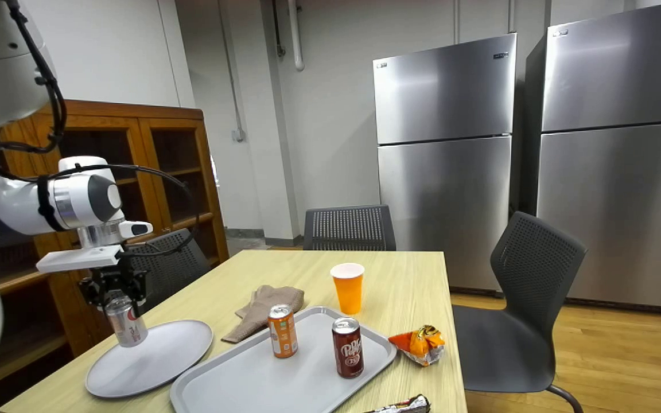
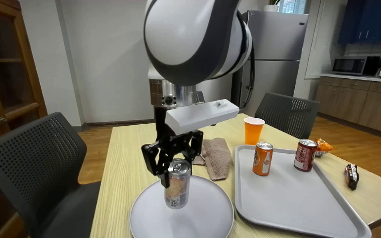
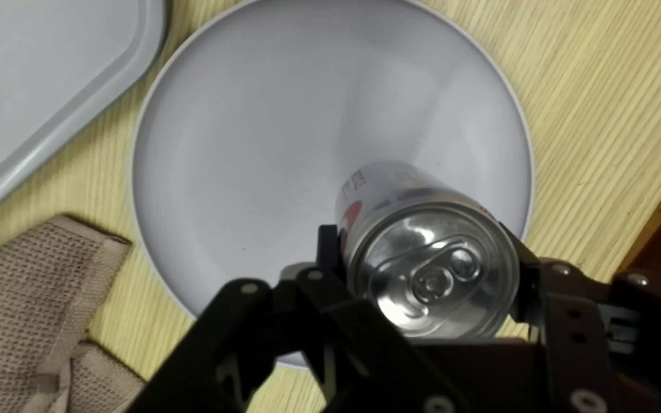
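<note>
Table (image 2: 127, 155) bears tray (image 2: 286, 195) and cloth (image 2: 217, 158) near gripped silver can (image 2: 178, 190).

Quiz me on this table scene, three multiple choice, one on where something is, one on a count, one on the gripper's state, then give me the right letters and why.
1. Where does the dark red can stand?
A) on the brown cloth
B) on a chair
C) on the tray

2. How many drink cans show in all?
A) two
B) three
C) five

3. What state is the gripper in?
A) closed on the silver can
B) open, with nothing in it
C) closed on the orange cup

Right letters:
1: C, since both exterior views show its base inside the tray's rim.
2: B, since the orange can and the dark red can are on the tray and the silver can is in the gripper.
3: A, since the wrist view shows fingers against both sides of the silver can.
</note>
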Controlling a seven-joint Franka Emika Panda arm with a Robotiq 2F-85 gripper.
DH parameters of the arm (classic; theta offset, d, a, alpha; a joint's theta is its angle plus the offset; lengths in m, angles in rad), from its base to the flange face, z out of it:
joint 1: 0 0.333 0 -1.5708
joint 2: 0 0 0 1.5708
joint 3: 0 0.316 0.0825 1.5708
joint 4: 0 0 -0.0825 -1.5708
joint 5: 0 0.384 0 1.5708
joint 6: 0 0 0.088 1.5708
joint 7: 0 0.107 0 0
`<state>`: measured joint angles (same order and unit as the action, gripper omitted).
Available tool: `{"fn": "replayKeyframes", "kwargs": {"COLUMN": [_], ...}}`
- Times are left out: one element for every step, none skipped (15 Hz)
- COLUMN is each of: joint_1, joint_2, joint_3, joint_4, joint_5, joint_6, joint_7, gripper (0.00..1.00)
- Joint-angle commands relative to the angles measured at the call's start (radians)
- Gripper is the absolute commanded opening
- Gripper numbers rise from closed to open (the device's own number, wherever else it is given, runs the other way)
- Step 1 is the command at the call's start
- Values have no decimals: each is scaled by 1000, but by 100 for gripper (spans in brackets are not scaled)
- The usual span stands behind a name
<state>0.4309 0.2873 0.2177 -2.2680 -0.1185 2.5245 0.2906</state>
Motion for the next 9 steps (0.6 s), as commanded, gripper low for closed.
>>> {"fn": "replayKeyframes", "kwargs": {"joint_1": [-56,-68,-82,-95,-109,-122,-136,-147,-160], "joint_2": [-104,-118,-134,-147,-160,-171,-185,-194,-205], "joint_3": [6,3,-1,-5,-12,-18,-26,-33,-41], "joint_4": [-84,-97,-114,-127,-142,-155,-172,-182,-197], "joint_5": [36,38,41,43,44,45,45,42,43], "joint_6": [5,5,5,5,5,4,5,3,3], "joint_7": [-17,-17,-19,-19,-16,-15,-16,-12,-12], "gripper": [38,38,38,38,38,38,38,38,38]}}
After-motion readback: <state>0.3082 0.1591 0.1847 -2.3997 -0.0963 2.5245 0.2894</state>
